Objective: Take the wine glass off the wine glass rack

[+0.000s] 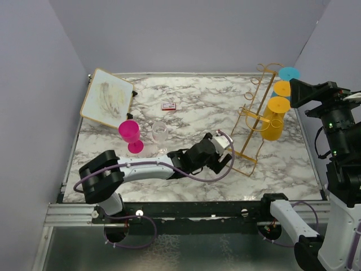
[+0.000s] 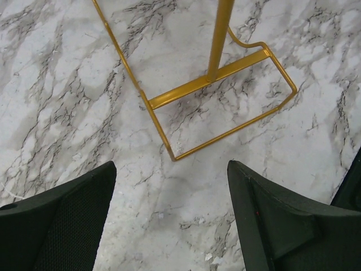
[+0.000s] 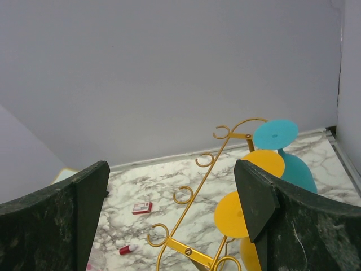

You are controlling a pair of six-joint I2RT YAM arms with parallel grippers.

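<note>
Hanging upside down on the right side of the gold wine glass rack (image 1: 251,116) are three glasses: a teal wine glass (image 1: 289,73) at the top, a yellow wine glass (image 1: 282,88) under it, and a yellow wine glass (image 1: 274,121) lowest. The rack stands on the right part of the marble bench (image 1: 197,113).

The left arm lies low across the bench. The left pincer (image 1: 225,155) is open with nothing in it. It is near the foot of the rack. From the left wrist, the rack's foot (image 2: 192,86) sits just ahead of the two black fingers, not touching them.

The right arm is up high beside the hanging glasses. The right pincer (image 1: 302,93) is open wide and holds nothing.

A pink glass (image 1: 131,135) and a clear glass (image 1: 160,131) stand side by side on the left of the bench. A board (image 1: 107,97) leans at the back left. A small red thing (image 1: 168,106) lies near the back.
</note>
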